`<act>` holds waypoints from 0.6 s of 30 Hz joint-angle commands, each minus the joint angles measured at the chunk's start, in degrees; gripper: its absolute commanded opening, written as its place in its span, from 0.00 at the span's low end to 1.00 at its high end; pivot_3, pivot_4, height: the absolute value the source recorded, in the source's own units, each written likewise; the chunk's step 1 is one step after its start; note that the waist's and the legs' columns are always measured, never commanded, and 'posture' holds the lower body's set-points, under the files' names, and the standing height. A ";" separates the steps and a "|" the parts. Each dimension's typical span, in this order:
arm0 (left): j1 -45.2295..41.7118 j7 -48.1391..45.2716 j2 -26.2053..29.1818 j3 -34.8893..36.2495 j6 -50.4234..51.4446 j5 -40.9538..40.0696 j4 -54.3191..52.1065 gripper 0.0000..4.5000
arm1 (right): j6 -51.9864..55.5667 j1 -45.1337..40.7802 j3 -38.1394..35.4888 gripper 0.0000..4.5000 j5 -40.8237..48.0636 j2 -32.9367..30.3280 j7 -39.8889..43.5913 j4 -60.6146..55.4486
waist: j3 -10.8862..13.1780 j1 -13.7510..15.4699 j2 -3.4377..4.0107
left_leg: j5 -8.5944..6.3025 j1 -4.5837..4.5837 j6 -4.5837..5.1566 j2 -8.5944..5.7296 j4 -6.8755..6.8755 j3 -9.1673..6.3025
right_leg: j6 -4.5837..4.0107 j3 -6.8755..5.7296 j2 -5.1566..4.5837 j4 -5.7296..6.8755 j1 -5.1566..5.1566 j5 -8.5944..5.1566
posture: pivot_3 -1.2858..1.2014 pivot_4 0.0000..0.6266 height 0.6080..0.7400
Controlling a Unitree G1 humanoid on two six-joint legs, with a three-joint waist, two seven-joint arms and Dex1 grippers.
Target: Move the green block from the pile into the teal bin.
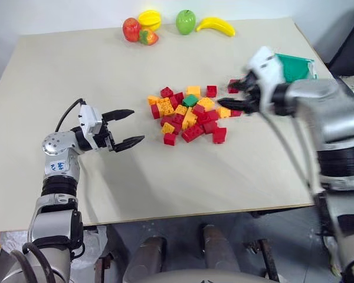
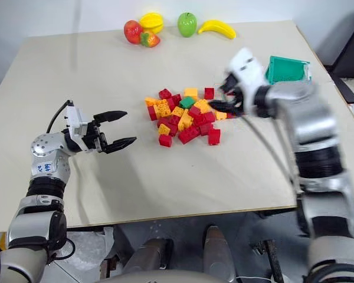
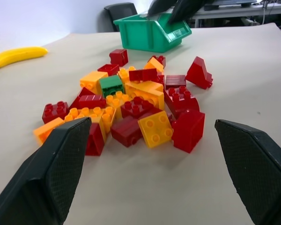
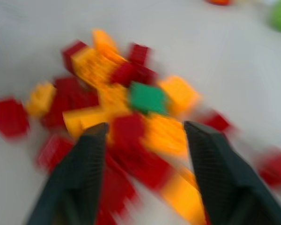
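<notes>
Beige tabletop [image 1: 106, 194] carrying the pile [image 1: 189, 115] at centre, toy fruit [image 1: 177, 25] lining the far edge, and the teal bin [image 1: 295, 66] standing near the right edge.

Green block [image 1: 190, 101] sitting in the far part of the pile, smooth face up, touching orange and red bricks on every side; not yet gripped.

Right gripper [image 1: 239, 97] hovering at the right edge of the pile, fingers spread apart and holding nothing, the green block lying just beyond the fingertips in the right wrist view [image 4: 147, 97].

Left gripper [image 1: 125, 127] waiting left of the pile, fingers released and empty.

Judging the step in hand as the approach for the pick. Advising: centring the open fingers over the green block, descending steeply to avoid shoving neighbouring bricks, pinching across two opposite side faces, confirming a firm hold before lifting toward the bin.
</notes>
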 commanded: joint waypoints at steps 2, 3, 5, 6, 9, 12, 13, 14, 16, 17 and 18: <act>-1.15 -0.72 0.46 0.62 -0.83 -0.85 0.28 1.00 | 5.86 2.94 -0.77 0.98 3.26 -3.99 2.65 -9.49 | 0.00 -0.05 0.00 | -0.02 0.07 -0.04 0.10 -0.02 0.09 | -0.05 0.02 0.06 0.04 0.01 0.03 | 0.52 0.24 1.00; -1.19 -0.71 0.46 0.70 -0.90 -0.86 0.37 1.00 | 6.84 3.40 -1.11 0.99 3.57 -4.56 2.52 -10.66 | 0.00 0.01 0.00 | -0.03 0.07 -0.06 0.13 0.03 0.11 | -0.07 0.02 0.08 0.04 0.01 0.04 | 0.52 0.24 1.00; -1.36 -0.59 0.46 0.86 -0.99 -0.89 0.66 1.00 | 8.37 3.90 -1.43 0.99 4.14 -5.35 2.44 -12.37 | 0.04 0.23 0.04 | -0.03 0.05 -0.05 0.08 0.16 0.15 | -0.07 0.05 0.05 0.09 0.00 0.05 | 0.52 0.24 1.00; -1.42 -0.57 0.46 0.90 -1.05 -0.89 0.80 1.00 | 8.87 3.98 -1.46 0.99 4.34 -5.53 2.35 -12.85 | 0.04 0.29 0.04 | -0.03 0.03 -0.05 0.05 0.24 0.15 | -0.05 0.05 0.03 0.09 0.00 0.06 | 0.52 0.24 1.00; -1.85 -0.42 0.09 0.84 -1.51 -0.80 1.60 1.00 | 11.64 -0.09 1.39 0.99 2.38 0.60 -3.25 -8.32 | 0.04 0.32 0.04 | -0.05 0.00 -0.01 0.03 0.38 0.13 | -0.03 0.05 0.03 0.10 0.04 0.09 | 0.52 0.24 1.00; -2.47 0.02 -0.68 0.72 -1.80 -0.74 2.00 1.00 | 11.35 -5.02 5.84 0.99 -1.10 8.36 -7.93 0.85 | 0.04 0.17 0.04 | -0.06 0.05 -0.02 0.09 0.49 0.32 | -0.09 0.11 0.06 0.11 0.05 0.25 | 0.52 0.24 1.00; -2.52 -0.07 -0.98 0.63 -1.83 -0.76 1.88 1.00 | 10.12 -7.09 6.73 0.99 -2.54 11.80 -10.07 6.21 | 0.04 0.20 0.04 | -0.04 0.04 -0.04 0.10 0.53 0.28 | -0.10 0.09 0.07 0.10 0.05 0.26 | 0.52 0.24 1.00; -2.54 -0.26 -1.24 0.52 -1.87 -0.78 1.75 1.00 | 8.86 -9.12 7.42 0.99 -3.84 14.80 -11.97 11.55 | 0.04 0.05 0.04 | -0.04 0.06 -0.05 0.11 0.56 0.26 | -0.11 0.07 0.07 0.10 0.05 0.26 | 0.52 0.24 1.00; -2.55 -0.39 -1.58 0.40 -1.88 -0.76 1.51 1.00 | 5.43 -12.75 7.56 0.99 -5.79 19.58 -14.88 21.40 | 0.04 0.08 0.05 | -0.02 0.05 -0.05 0.08 0.58 0.28 | -0.12 0.11 0.06 0.28 0.04 0.29 | 0.52 0.24 1.00; -2.53 -0.41 -1.70 0.35 -1.86 -0.75 1.36 1.00 | 3.95 -14.44 7.50 0.99 -6.56 21.12 -15.69 25.82 | 0.04 0.05 0.06 | -0.02 0.05 -0.06 0.08 0.59 0.27 | -0.12 0.09 0.07 0.29 0.04 0.29 | 0.52 0.24 1.00; -2.51 -0.42 -1.84 0.30 -1.84 -0.76 1.21 1.00 | 1.98 -16.15 7.27 0.99 -7.25 22.60 -16.38 30.30 | 0.04 0.12 0.06 | -0.02 0.01 -0.05 0.06 0.58 0.26 | -0.12 0.09 0.05 0.28 0.02 0.29 | 0.52 0.24 1.00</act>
